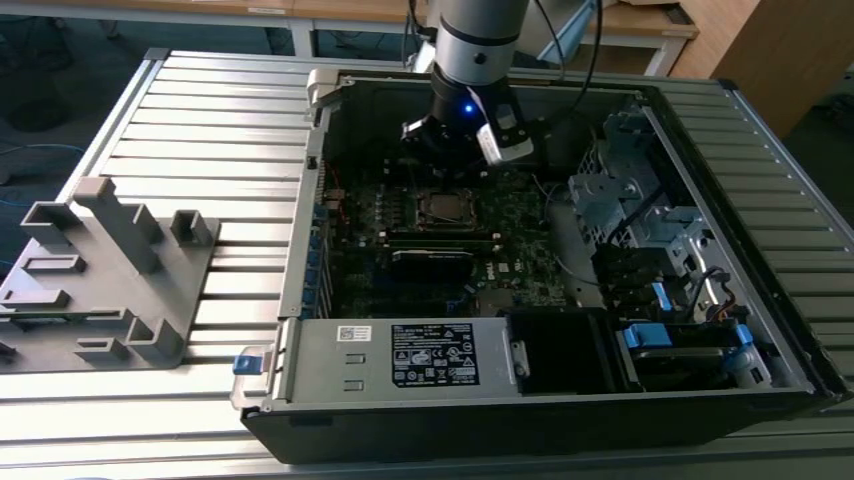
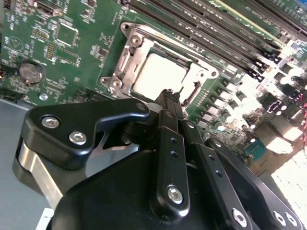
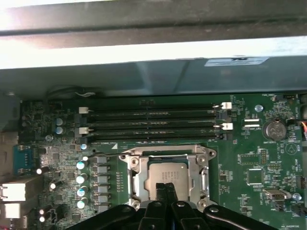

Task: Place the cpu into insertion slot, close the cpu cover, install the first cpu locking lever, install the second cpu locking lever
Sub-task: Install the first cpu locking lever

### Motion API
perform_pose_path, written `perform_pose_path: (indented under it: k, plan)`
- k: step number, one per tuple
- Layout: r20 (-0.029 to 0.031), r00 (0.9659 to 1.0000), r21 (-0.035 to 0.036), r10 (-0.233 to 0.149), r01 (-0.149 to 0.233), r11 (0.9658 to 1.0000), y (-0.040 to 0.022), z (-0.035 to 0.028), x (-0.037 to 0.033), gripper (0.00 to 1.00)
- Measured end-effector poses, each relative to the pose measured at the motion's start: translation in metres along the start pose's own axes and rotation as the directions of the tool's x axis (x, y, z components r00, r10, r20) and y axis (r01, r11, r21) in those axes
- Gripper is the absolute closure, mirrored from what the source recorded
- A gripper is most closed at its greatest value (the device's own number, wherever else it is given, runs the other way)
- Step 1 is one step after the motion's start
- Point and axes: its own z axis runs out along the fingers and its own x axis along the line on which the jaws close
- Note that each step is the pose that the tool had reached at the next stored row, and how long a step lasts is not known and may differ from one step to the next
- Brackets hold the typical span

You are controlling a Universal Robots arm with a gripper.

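The pincer [image 3: 166,187] is clenched, its two black fingertips pressed together with nothing between them that I can see. In both wrist views the tips hang low over the near edge of the cpu [image 3: 163,171], though I cannot tell whether they touch it. The cpu lies flat in the insertion slot [image 3: 145,163]. The cpu cover [image 3: 168,153] looks lowered around it, with the metal face showing through the window.

Judging by that, the first two steps are done and the work stands at the locking levers. I cannot make out whether either lever is latched.

With the tips shut, the pincer serves as a pushing tool rather than a grasping one. To do this step well, I would say the tips must bear on the lever's end alone. They should never press on the chip's face or on the thin frame. The push should follow the lever's arc down and sideways under its catch. The cover should sit level before any force goes in.

Around the socket the green motherboard [image 3: 249,163] is crowded. The long memory slots [image 3: 153,122] lie just beyond it, so a slip that way would be costly.

In the exterior view the arm [image 1: 474,40] reaches down into the open computer case [image 1: 747,150]. The labelled power-supply box [image 1: 400,355] sits on the near side. The case rests on the slatted table [image 1: 200,130], and a grey fixture [image 1: 107,270] stands well apart at the exterior view's left.
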Motion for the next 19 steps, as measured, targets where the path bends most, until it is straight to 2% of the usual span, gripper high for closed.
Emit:
perform_pose_path:
  k: [6, 11, 16, 19]
  plan:
    - [0.0015, 1.0, -0.0001, 0.0, 0.0, 1.0, -0.0004, 0.0006, 0.0098, 0.89]
    - [0.0017, 1.0, 0.0, 0.0, 0.0, 1.0, -0.0005, -0.0013, 0.0104, 0.89]
    - [0.0022, 1.0, -0.0002, 0.0, 0.0, 1.0, -0.0002, -0.0082, 0.0106, 0.89]
    - [0.0064, 1.0, -0.0005, 0.0, 0.0, 1.0, -0.0002, -0.0086, 0.0117, 0.89]
